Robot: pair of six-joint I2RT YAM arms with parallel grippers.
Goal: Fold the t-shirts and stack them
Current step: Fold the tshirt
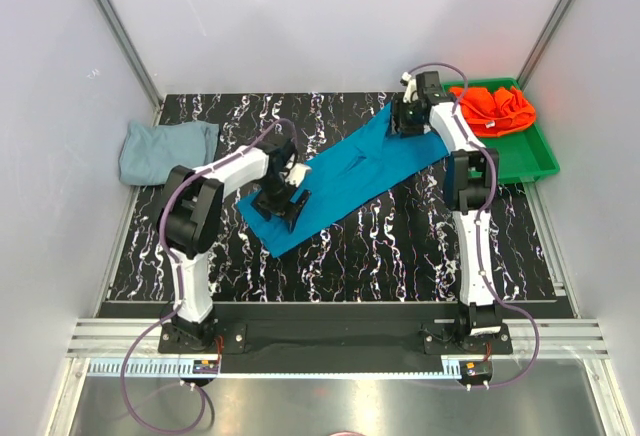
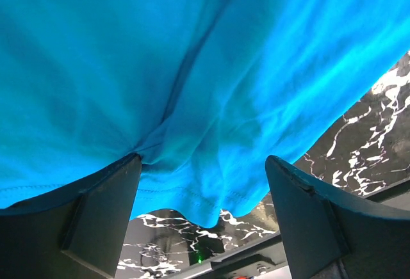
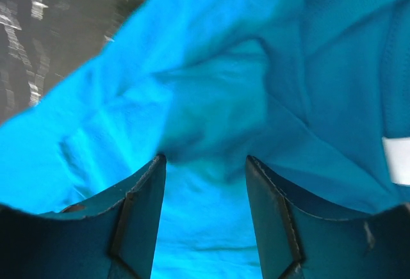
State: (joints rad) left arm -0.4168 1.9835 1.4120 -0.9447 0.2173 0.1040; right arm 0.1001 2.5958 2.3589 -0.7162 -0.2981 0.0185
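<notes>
Currently teal t-shirt [image 1: 350, 176] lies diagonal on table [image 1: 400, 246]; left gripper [image 1: 288, 206] gapes wide at near-left hem, right gripper [image 1: 405, 119] half-parted at far collar. Risk: one side pinches late, cloth bunches, fold skews.

I'm seeing teal t-shirt [image 1: 350, 178] lying diagonally mid-table, folded lengthwise; grey-blue t-shirt [image 1: 165, 148] sitting folded far left; orange-red t-shirt [image 1: 495, 108] lying crumpled far right.

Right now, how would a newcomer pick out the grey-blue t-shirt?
Start at the far left corner of the black marbled table. The grey-blue t-shirt lies there alone. It is pale, unlike the teal t-shirt mid-table and the orange-red t-shirt in the green tray.
</notes>
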